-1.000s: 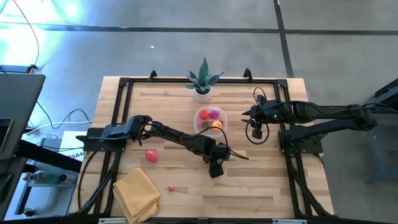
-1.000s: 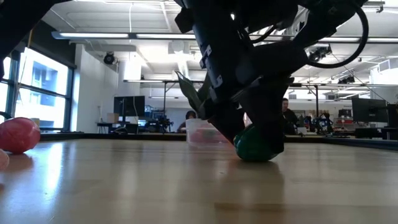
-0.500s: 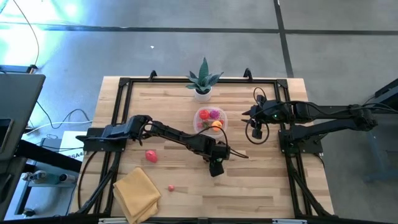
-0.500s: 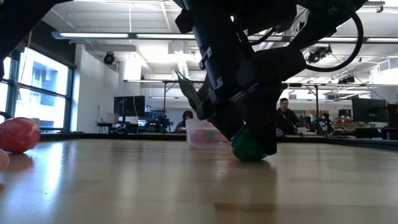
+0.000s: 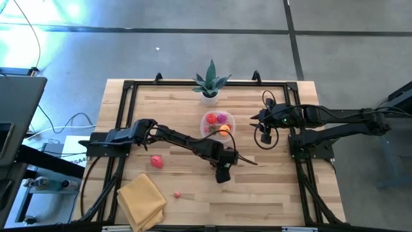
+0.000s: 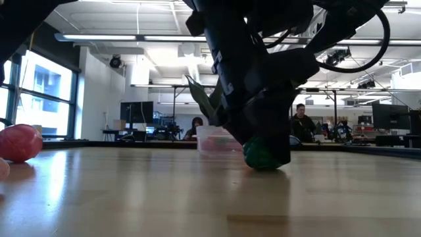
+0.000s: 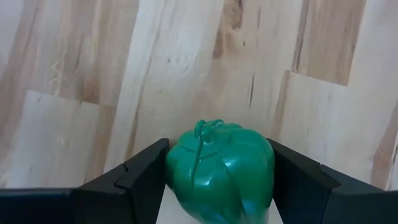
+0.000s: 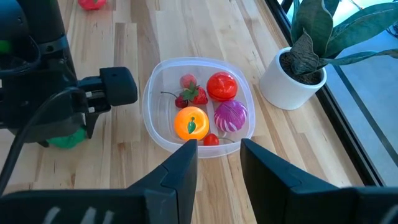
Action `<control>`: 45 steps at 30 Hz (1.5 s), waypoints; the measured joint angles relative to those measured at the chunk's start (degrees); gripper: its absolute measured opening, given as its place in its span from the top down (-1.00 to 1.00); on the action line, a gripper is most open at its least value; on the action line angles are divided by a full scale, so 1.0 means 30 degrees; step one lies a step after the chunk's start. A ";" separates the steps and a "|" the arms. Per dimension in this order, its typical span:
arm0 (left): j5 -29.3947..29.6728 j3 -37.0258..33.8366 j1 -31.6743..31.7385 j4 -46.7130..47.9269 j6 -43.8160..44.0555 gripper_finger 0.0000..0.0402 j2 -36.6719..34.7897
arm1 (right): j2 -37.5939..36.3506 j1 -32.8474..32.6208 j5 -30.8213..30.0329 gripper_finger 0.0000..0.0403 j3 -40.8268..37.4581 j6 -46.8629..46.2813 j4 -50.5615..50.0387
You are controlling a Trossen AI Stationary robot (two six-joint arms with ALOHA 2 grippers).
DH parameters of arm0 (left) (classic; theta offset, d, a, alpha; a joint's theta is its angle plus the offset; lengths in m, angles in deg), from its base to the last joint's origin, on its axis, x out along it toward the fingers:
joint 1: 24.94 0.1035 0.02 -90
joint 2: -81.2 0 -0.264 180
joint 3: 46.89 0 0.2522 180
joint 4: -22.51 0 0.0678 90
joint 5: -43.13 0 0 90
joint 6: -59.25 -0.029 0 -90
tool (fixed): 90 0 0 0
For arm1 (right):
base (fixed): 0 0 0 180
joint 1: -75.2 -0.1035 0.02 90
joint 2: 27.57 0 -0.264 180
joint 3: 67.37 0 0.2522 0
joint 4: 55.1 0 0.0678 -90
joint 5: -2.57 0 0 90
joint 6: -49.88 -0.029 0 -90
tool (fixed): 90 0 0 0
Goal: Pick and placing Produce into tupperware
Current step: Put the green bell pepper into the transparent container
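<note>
A green toy pepper (image 7: 219,168) lies on the wooden table near its middle, and my left gripper (image 5: 223,174) is shut on it; the low view shows the same pepper (image 6: 262,157) under the dark fingers. The clear tupperware (image 8: 163,84) stands just beyond, holding an orange piece (image 8: 191,122), a red one (image 8: 221,85), a purple one (image 8: 231,115) and small red berries. My right gripper (image 8: 217,155) hovers open high to the right of the tupperware, empty. A red-pink fruit (image 5: 156,161) and a small pink piece (image 5: 177,194) rest on the table to the left. My left gripper pinches the green pepper between its two fingers, one finger (image 7: 146,171) on each of the pepper's opposite sides (image 7: 177,165). The fingers come from above, slanting steeply down. The pepper's underside (image 6: 263,166) rests on the table.
A potted plant (image 5: 210,84) in a white pot stands at the far edge behind the tupperware (image 5: 217,124). A folded yellow cloth (image 5: 141,200) lies at the near left corner. A black frame (image 5: 125,90) runs around the tabletop. People sit in the room beyond.
My left gripper's fingers have drawn together onto the green pepper, narrowing from a wide stance to touching both its sides. The pepper stays on the table.
</note>
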State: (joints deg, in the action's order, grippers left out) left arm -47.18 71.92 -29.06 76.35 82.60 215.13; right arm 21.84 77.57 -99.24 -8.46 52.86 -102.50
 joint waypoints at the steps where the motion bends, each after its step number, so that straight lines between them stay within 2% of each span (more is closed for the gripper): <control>1: -0.0193 0.0000 0.0004 0.0004 -0.0272 -0.18 0.0000 | 0.0000 0.0000 0.0000 0.44 0.0000 -0.0005 0.0000; 10: -0.1885 0.0078 0.0036 0.0414 -0.1007 -0.16 -0.0159 | 0.0000 0.0000 0.0000 0.44 0.0000 0.0000 0.0000; 17: -0.2391 0.2450 -0.0050 0.3530 -0.1899 -0.15 -0.0321 | 0.0000 0.0000 0.0000 0.44 0.0000 -0.0007 0.0000; 20: -0.1572 0.3766 0.0023 0.4807 -0.2612 -0.15 -0.0328 | 0.0007 0.0000 0.0000 0.44 0.0000 -0.0001 0.0000; 26: 0.1387 0.6348 0.0302 0.8388 -0.4011 -0.16 -0.0357 | 0.0004 0.0000 0.0000 0.44 0.0000 0.0000 0.0003; 33: 0.4468 0.7679 0.1969 1.1654 -0.4291 -0.16 -0.0393 | 0.0007 0.0000 -0.0006 0.44 0.0000 -0.0006 0.0000; 42: 0.4545 0.7672 0.4564 1.2134 -0.7236 -0.17 -0.0386 | 0.0007 0.0000 -0.0007 0.44 0.0000 -0.0007 0.0000; 45: 0.3775 0.7672 0.5198 1.2023 -0.8027 -0.17 -0.0386 | 0.0007 0.0000 -0.0007 0.44 0.0000 0.0000 0.0000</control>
State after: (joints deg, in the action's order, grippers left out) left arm -35.86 94.94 -13.47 112.42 58.52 213.97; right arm 21.86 77.57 -99.26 -8.46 52.86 -102.50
